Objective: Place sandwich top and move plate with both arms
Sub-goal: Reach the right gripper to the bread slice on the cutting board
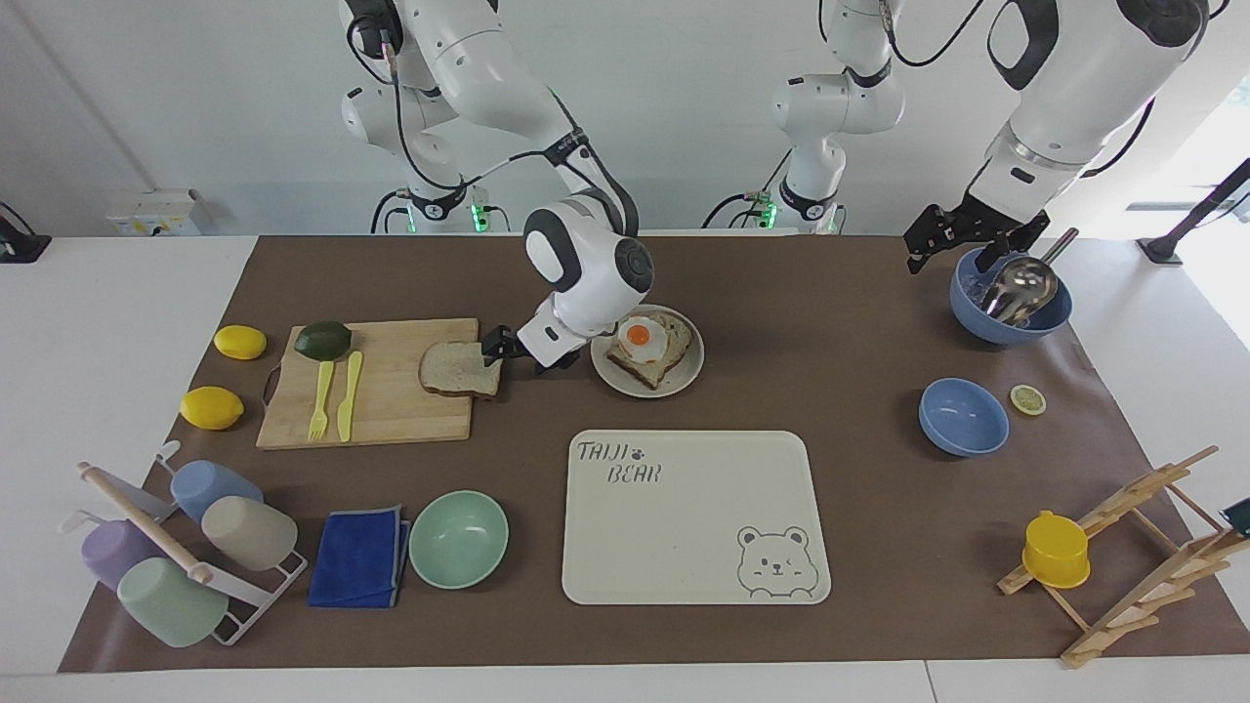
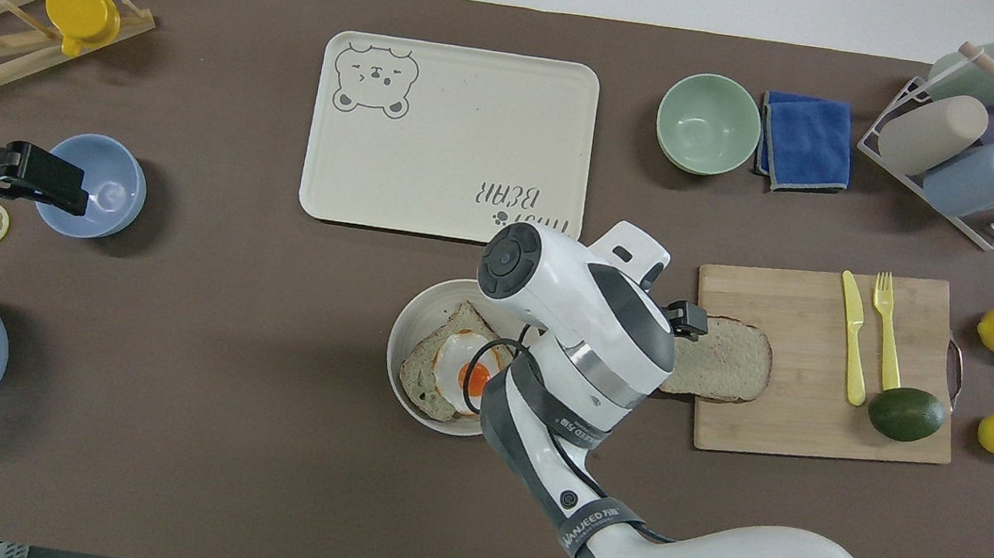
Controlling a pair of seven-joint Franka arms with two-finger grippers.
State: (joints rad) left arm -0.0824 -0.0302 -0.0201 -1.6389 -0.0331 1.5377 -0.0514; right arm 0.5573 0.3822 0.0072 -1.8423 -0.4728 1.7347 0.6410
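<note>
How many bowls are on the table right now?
3: a mint green bowl beside the folded blue cloth, a small empty blue bowl beside the lemon slice, a larger blue bowl holding a metal scoop.

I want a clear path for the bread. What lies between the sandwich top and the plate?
In the facing view, only the right gripper, open at the edge of the sandwich top, and its wrist, low over the brown mat beside the plate.

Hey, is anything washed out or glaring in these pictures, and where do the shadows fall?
Facing view: daylight blows out the white table edge by the ice bowl. Overhead view: even light, soft shadows beside the plate and green bowl, no glare.
</note>
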